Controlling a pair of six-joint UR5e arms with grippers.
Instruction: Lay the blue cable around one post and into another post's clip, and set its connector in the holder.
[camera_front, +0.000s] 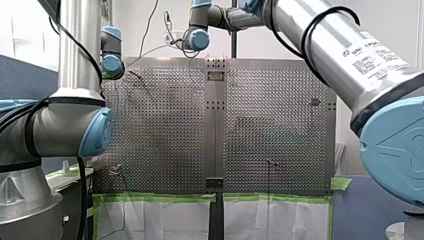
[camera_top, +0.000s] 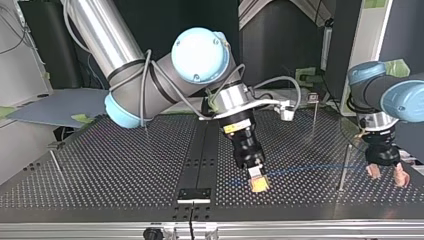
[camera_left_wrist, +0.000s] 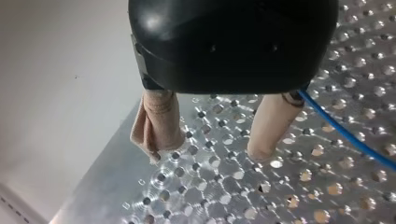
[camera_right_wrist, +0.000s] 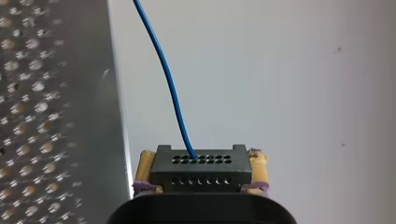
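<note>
In the top view my right gripper hangs low over the perforated table, near the front edge and just right of the central rail. In the right wrist view its yellow pads are shut on a black connector. The blue cable leaves the connector's face. It runs faintly across the table towards my left gripper at the top view's right. That gripper is open, beige pads apart and holding nothing. The cable passes beside one finger. A black holder bracket sits on the rail, left of the connector.
Thin metal posts stand on the table: one close to my left gripper, one further back, one at the top view's left. My right arm's elbow looms over the middle. The front view shows the table edged with green tape.
</note>
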